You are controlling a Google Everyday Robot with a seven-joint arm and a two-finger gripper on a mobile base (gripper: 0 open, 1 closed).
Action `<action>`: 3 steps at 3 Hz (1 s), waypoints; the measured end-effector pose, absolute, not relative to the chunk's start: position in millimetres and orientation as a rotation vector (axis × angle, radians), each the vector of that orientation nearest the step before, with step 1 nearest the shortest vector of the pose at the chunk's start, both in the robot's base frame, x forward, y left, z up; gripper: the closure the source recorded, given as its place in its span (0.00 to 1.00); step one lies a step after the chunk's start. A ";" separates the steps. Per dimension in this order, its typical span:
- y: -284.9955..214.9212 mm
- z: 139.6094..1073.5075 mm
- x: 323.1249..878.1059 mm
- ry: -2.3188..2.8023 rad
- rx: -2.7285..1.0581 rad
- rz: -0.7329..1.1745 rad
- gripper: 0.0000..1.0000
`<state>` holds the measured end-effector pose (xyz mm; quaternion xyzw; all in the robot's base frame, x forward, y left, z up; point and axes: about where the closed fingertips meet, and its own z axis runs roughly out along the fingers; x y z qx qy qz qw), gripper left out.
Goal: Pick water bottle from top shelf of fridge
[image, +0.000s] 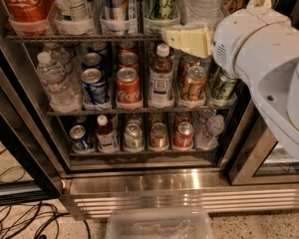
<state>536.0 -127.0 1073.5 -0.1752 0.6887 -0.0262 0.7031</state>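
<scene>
The water bottle point(202, 1) stands in a clear bin right of centre on the top shelf point(79, 37). It is clear and ribbed, and its cap and upper part are cut off by the top edge of the view. My gripper point(187, 40) is cream-coloured. It points left in front of the shelf's front rail, just below and left of the bottle and apart from it. My white arm point(259, 54) fills the right side and hides the fridge's right part. The steel base panel of the fridge point(189, 193) shows below.
A Coca-Cola can point(25, 1) and tall cans point(114, 4) share the top shelf. Below are soda cans point(128, 86), a brown-liquid bottle point(161, 76) and small crinkled bottles point(55, 81). A clear tub point(159, 225) and cables point(20, 218) lie on the floor.
</scene>
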 end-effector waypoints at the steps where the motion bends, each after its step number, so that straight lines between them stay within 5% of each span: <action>1: -134.8 1064.1 532.8 1.558 -0.346 -0.079 0.00; 2: -134.8 1064.2 532.8 1.557 -0.346 -0.079 0.00; 3: -131.0 1074.9 541.6 1.525 -0.320 -0.095 0.13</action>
